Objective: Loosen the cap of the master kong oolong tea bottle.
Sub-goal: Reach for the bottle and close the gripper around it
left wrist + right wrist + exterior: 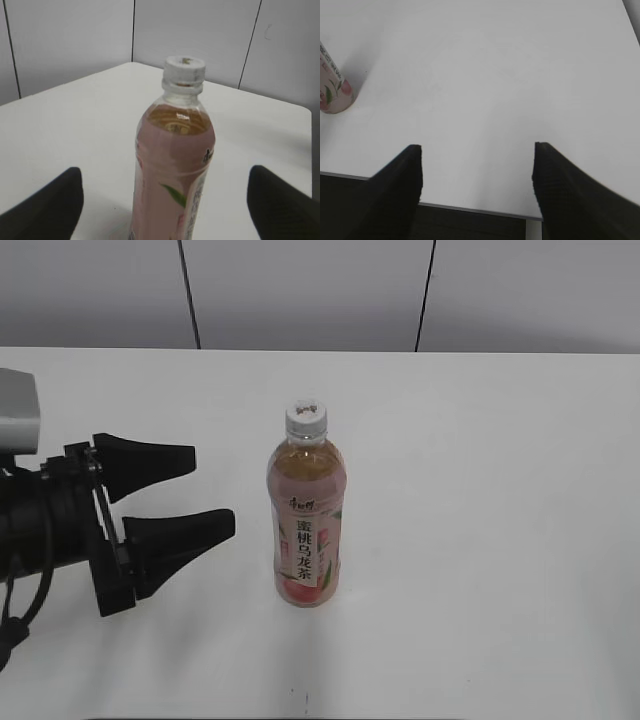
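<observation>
White table (500, 490) bears only the upright bottle (307, 520) (cap (306, 418) on).

The left arm, a black jointed limb with dangling cables, reaches in from the left edge of the exterior view, held low and roughly level. Its black two-fingered left claw (212, 492) points toward the right, fingers spread wide apart with nothing between them; one tapered finger sits higher and farther back, the other lower and nearer. In the right wrist view the black right claw (477, 150) also stands spread wide, both textured fingers (402, 175) angled downward, gripping nothing.
</observation>
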